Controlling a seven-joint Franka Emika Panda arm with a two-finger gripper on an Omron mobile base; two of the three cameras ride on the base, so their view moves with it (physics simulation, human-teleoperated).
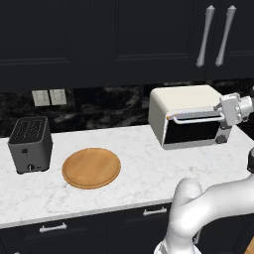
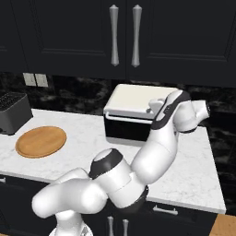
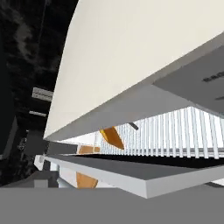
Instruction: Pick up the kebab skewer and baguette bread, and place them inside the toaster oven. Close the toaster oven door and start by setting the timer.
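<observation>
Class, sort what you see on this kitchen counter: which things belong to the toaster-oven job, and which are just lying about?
Belongs to the job:
- toaster oven
- toaster oven door, almost shut
- baguette bread, glimpsed inside through the gap
- gripper, at the door's top edge

Just lying about:
- round wooden plate
- dark grey toaster
- wall sockets

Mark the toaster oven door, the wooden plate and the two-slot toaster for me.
toaster oven door (image 1: 192, 131): left base view, on its dark glass.
wooden plate (image 1: 91, 167): left base view, plate centre.
two-slot toaster (image 1: 31, 145): left base view, on its front face.
</observation>
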